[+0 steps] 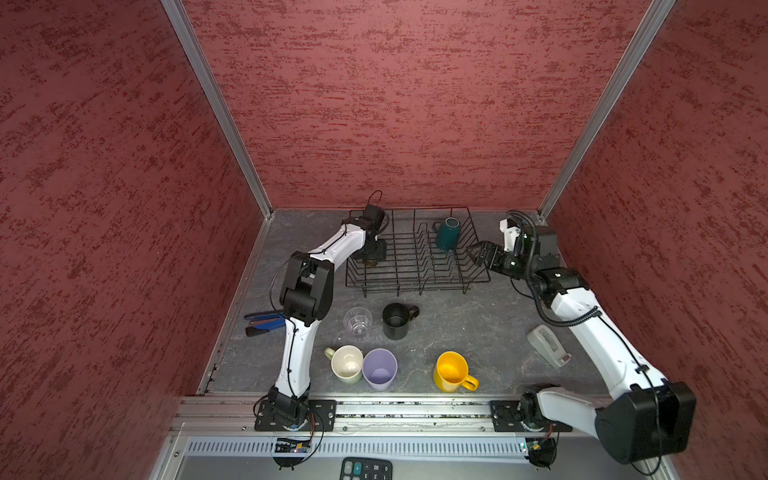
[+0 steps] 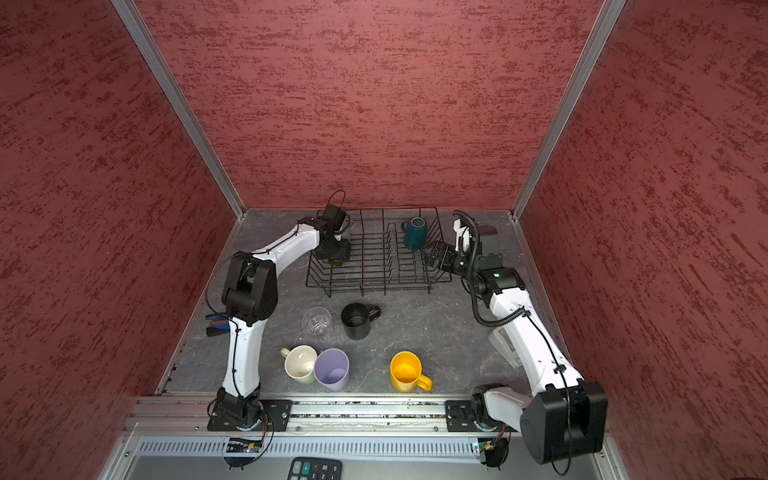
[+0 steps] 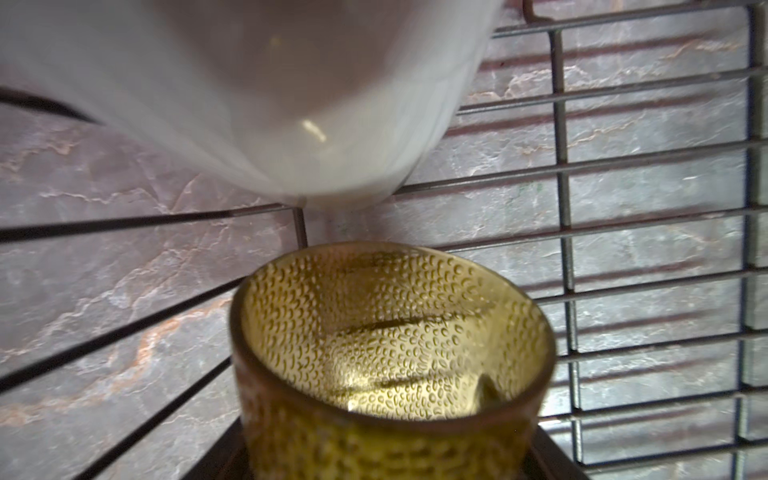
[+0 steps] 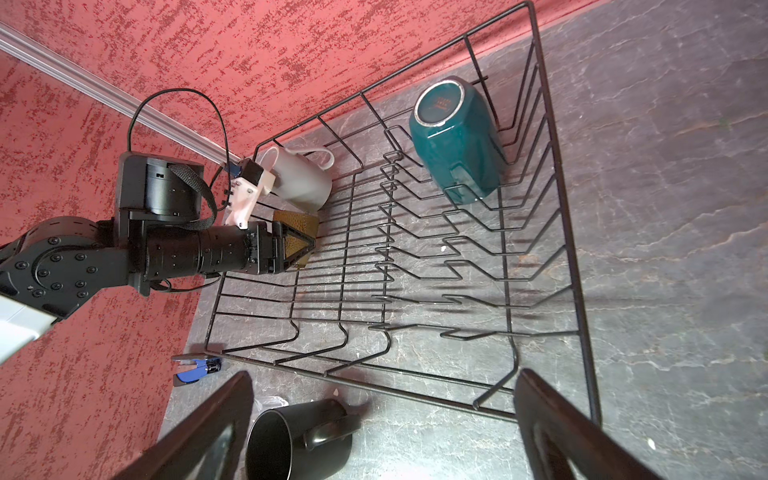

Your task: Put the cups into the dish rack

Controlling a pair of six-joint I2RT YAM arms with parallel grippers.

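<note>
Along the near edge of the tabletop (image 1: 478, 324) I see the yellow mug (image 1: 451, 371) alone, and left of it the lilac tumbler (image 1: 379, 368) right against the pale-green mug (image 1: 347, 363). Mid-table stand the clear glass (image 1: 357, 322) and the black mug (image 1: 397, 320), apart. The tape dispenser (image 1: 546, 340) lies by the right edge. The dish rack (image 1: 415, 284) sits at the far edge. My right gripper (image 1: 476, 252) hangs at its right side, jaws wide and empty. My left gripper (image 1: 372, 254) points down into the rack's left end, jaws on either side of the upright brown mug (image 3: 390, 353); I cannot tell whether they press it. The grey mug (image 4: 299, 178) leans in the rack's far-left corner. The teal mug (image 1: 448, 233) rests base-up at the far right.
</note>
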